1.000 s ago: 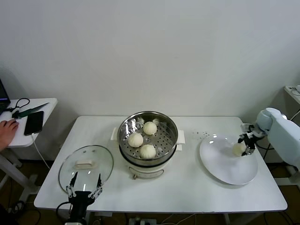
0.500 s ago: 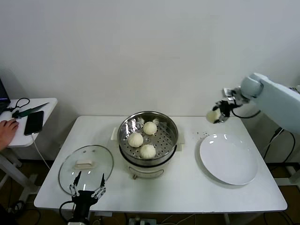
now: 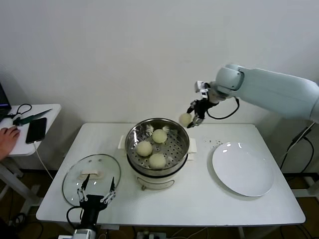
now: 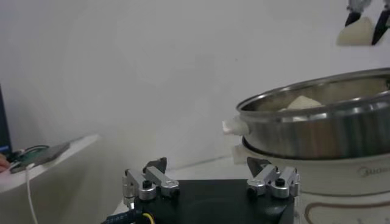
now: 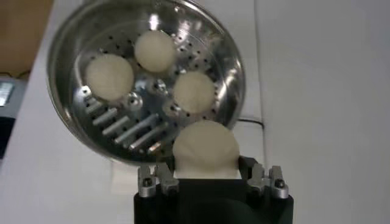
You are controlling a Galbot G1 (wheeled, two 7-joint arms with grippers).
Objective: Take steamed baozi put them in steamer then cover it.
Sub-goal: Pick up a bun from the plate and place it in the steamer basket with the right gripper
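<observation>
Now the right pincer (image 3: 191, 120), pinching the fourth baozi (image 3: 185, 119) just above the steamer (image 3: 157, 144) rim, could drop it outside if released early; left pincer (image 3: 96, 195) spread.

White rectangular table (image 3: 199, 209) with 3 items set on it

A white electric pot base with side handles (image 3: 158, 180) stands near the table's middle, carrying the round shiny stainless-steel steamer basket (image 3: 182, 135). To the robot's left, near the front edge, lies the round clear glass lid with a metal rim and white bar handle (image 3: 91, 173), flat on the surface. To the right lies a flat round white plate (image 3: 242, 169), apart from the pot base. A few small dark specks (image 3: 215, 143) dot the tabletop behind the plate.
</observation>
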